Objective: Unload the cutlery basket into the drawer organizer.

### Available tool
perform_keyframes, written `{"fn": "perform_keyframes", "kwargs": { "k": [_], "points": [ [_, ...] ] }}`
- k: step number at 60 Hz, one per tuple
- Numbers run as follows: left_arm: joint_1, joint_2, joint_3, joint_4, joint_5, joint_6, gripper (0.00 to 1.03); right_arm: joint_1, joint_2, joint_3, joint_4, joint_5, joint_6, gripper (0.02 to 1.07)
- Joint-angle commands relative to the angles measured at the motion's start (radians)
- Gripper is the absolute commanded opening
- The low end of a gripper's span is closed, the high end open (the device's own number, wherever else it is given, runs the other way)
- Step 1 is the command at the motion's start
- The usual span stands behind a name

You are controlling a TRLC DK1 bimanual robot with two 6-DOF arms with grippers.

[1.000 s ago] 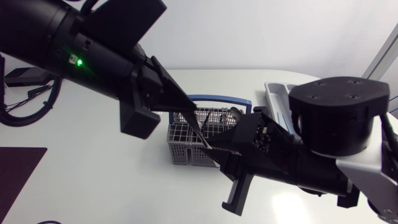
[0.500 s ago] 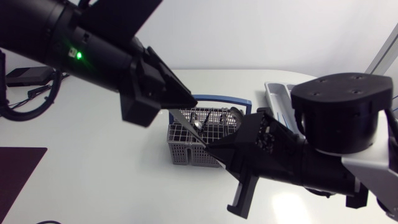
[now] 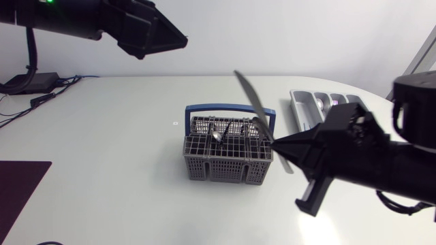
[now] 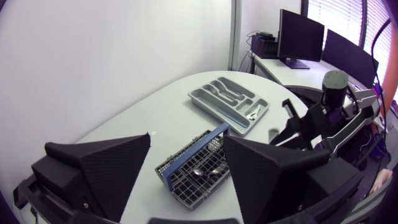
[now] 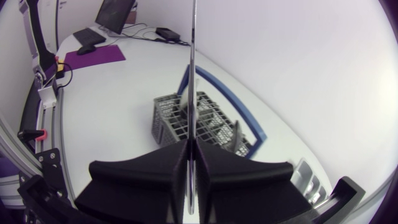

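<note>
Clamped a knife (image 3: 255, 109) in the right gripper (image 3: 276, 143), slanted over the basket (image 3: 218, 167), seemingly clear of its grid for the trip to the organizer (image 3: 306, 102). Held the left gripper (image 4: 186, 137) wide open, high aside, giving room.

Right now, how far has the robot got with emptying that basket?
Done: a few pieces already lie in the drawer organizer. In hand: the right hand is shut on a long utensil, held up by the basket and not yet at the organizer. The left hand is open and empty. Left: at least a couple of spoons lie in the basket, so it's partway through.
</note>
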Motion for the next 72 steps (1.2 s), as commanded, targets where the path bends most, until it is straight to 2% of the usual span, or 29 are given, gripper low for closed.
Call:
{"fn": "perform_keyframes", "kwargs": {
  "k": [1,7,11,12,13,19,29,40,50,72],
  "points": [
    [0.006,-0.018,-0.034,0.014,-0.023,-0.025,0.99,-0.117,-0.067,-0.014,-0.031,-0.038,-0.029,0.07],
    [0.006,-0.004,-0.06,0.032,-0.058,-0.025,0.99,-0.372,-0.081,-0.029,-0.046,-0.152,-0.081,0.07],
    [0.003,0.001,-0.071,0.038,-0.066,-0.023,0.99,-0.484,-0.064,-0.037,-0.035,-0.204,-0.105,0.07],
    [-0.002,0.004,-0.078,0.046,-0.089,-0.022,0.99,-0.588,-0.033,-0.042,-0.014,-0.253,-0.127,0.07],
    [-0.002,0.005,-0.08,0.047,-0.092,-0.022,0.99,-0.625,-0.021,-0.042,-0.006,-0.268,-0.133,0.07],
    [-0.012,0.009,-0.092,0.049,-0.101,-0.02,0.99,-0.814,0.088,-0.034,0.061,-0.352,-0.167,0.07],
    [-0.048,0.012,-0.14,0.054,-0.126,0.0,0.99,-1.021,0.341,0.046,0.179,-0.406,-0.188,0.07],
    [-0.1,0.013,-0.198,0.047,-0.138,0.058,0.99,-1.114,0.576,0.193,0.215,-0.394,-0.187,0.07],
    [-0.109,0.016,-0.221,0.047,-0.14,0.081,0.99,-1.145,0.75,0.337,0.204,-0.345,-0.185,0.07],
    [-0.137,0.007,-0.292,0.052,-0.14,0.135,0.99,-1.163,1.108,0.713,0.041,-0.245,-0.153,0.07]
  ]
}}
